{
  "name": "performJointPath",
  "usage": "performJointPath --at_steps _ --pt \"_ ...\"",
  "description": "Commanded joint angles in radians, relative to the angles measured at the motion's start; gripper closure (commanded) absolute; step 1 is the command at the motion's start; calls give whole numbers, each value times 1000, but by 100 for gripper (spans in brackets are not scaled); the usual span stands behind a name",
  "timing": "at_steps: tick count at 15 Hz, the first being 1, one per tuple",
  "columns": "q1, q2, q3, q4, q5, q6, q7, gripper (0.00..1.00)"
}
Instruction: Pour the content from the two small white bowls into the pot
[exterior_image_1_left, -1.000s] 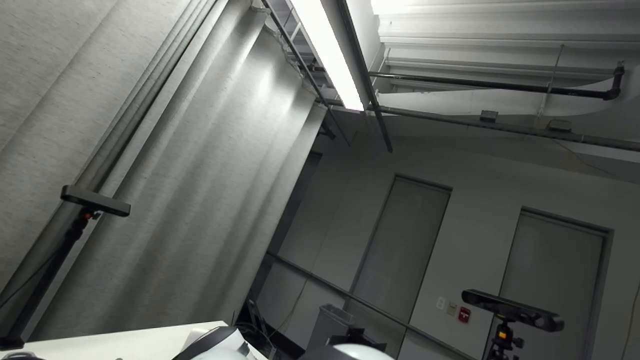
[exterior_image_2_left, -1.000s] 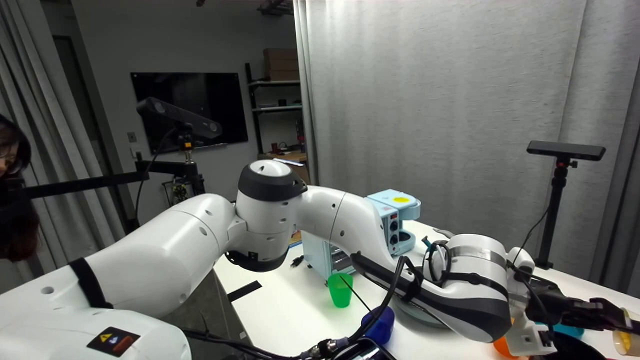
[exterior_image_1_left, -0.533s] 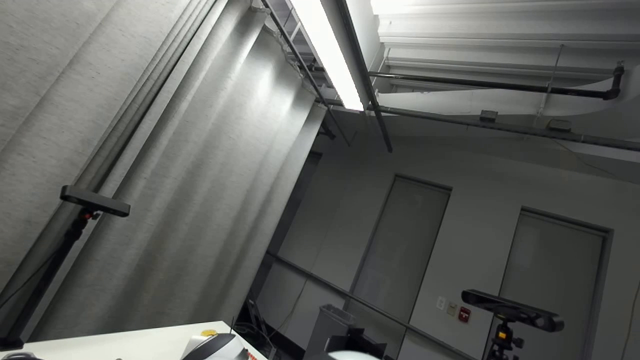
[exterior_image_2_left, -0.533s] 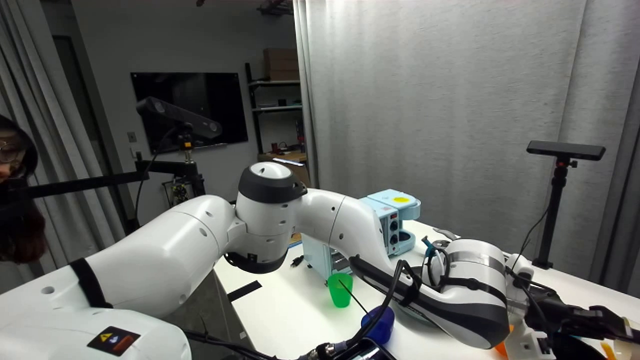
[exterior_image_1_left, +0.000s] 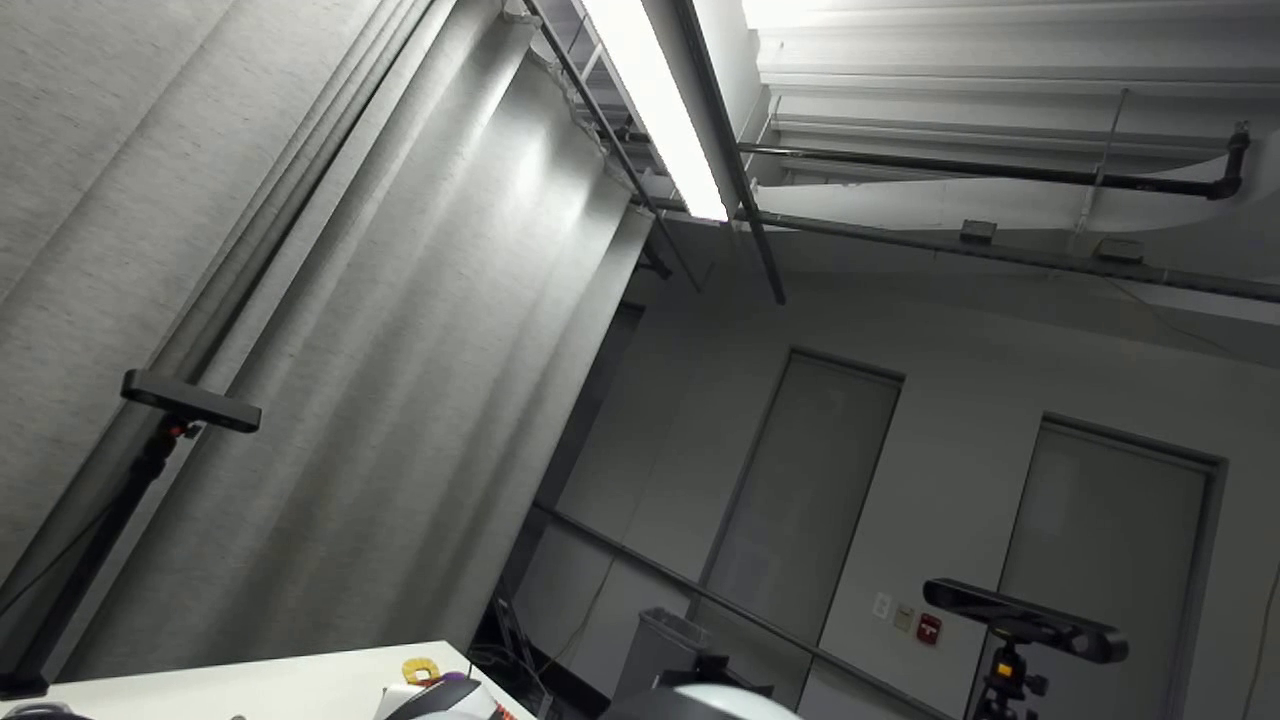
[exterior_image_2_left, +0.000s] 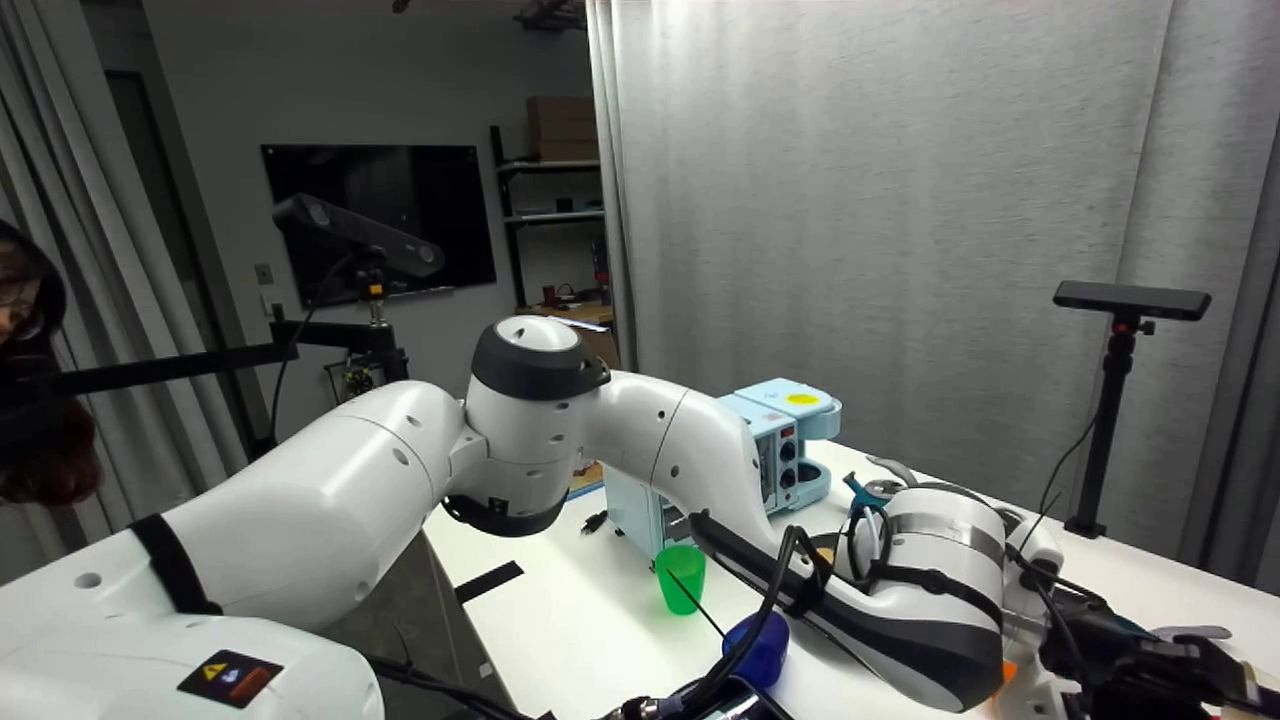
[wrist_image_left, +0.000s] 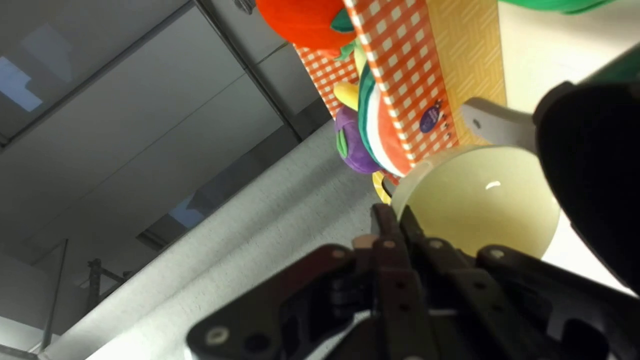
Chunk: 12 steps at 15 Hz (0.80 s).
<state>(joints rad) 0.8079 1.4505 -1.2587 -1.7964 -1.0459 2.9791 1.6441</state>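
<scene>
One bowl (wrist_image_left: 485, 200), rim pinched by the closed gripper (wrist_image_left: 397, 212), looked empty, probably poured; the unseen second couldn't be judged.

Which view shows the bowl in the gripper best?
The wrist view: it shows the bowl large, its pale inside in plain sight, with the gripper pinching its edge. In an exterior view only a sliver of the bowl shows, cut off at the right edge; I cannot make it out elsewhere.
</scene>
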Motion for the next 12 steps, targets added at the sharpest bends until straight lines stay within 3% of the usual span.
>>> performJointPath --at_steps 1,12 --pt "-38 -172 68 -46 27 23 -118 99" --pt "-54 -472 96 -144 70 67 -140 99"
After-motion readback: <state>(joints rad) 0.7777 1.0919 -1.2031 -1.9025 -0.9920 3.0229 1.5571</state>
